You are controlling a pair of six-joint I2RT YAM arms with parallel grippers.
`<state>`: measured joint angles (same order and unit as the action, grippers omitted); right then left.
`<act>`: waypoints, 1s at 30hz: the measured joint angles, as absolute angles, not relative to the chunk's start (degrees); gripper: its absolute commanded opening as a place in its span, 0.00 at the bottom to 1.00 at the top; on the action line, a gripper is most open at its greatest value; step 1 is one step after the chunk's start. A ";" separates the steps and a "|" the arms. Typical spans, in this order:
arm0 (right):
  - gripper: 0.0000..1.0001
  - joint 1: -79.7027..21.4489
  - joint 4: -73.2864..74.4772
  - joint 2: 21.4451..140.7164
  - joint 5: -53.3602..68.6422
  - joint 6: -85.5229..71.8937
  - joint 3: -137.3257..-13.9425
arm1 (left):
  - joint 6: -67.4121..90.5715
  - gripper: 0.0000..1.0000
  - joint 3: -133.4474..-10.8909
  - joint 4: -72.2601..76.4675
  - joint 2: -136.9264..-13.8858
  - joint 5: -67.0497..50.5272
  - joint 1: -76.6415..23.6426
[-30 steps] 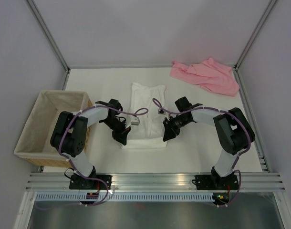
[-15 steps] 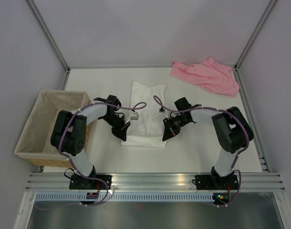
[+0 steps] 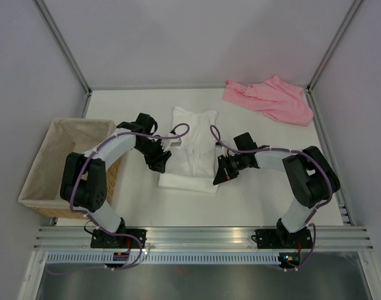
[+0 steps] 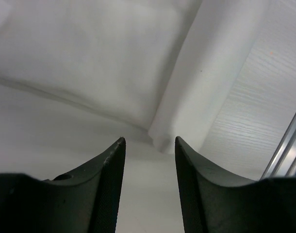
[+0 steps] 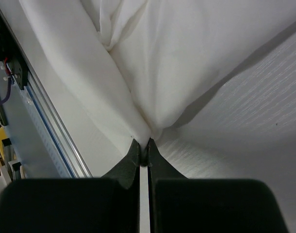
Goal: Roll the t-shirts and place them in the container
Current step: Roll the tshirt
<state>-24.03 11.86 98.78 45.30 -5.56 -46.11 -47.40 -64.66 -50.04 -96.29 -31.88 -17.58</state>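
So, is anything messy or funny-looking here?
The pink tee lies crumpled in the far right corner, not spread flat. The white tee lies flat in the middle.

Top cam overhead; wrist cams close on white tee (image 3: 193,159).

Soft cloth, matt counter (image 4: 245,111)
The white t-shirt (image 3: 192,140) and pink t-shirt (image 3: 268,99) are soft, matt, creased cloth. The counter is white with a fine wood-like grain. The left gripper (image 4: 148,143) and right gripper (image 5: 143,144) look like matt black plastic. The basket (image 3: 35,178) is rough wicker lined with pale cloth; the front rail (image 3: 203,236) is ribbed, bare metal.
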 measured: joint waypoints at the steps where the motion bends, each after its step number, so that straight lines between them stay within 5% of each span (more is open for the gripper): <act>1: 0.00 -24.03 11.60 98.50 45.12 -6.09 -46.00 | -47.62 0.51 -65.52 -49.80 -94.63 -31.48 -17.58; 7: 0.00 -24.03 9.47 98.13 44.40 -10.13 -45.50 | -48.93 0.51 -67.16 -46.04 -83.83 -27.05 -22.24; 14: 0.00 -23.99 6.35 97.36 43.22 -13.67 -43.86 | -50.85 0.58 -47.48 -38.57 -69.06 -17.63 -40.88; 25: 0.01 -23.99 5.56 96.79 42.50 -13.69 -43.38 | -55.20 0.59 -34.37 -22.00 -70.17 -3.20 -43.77; 30: 0.09 -23.99 5.96 96.79 42.70 -12.49 -43.40 | -56.03 0.54 -31.46 -15.81 -72.31 0.12 -43.79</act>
<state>-23.99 5.96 96.79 42.70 -12.49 -43.40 -56.03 -31.46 -15.81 -72.31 0.12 -43.79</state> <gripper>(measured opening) 0.045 0.583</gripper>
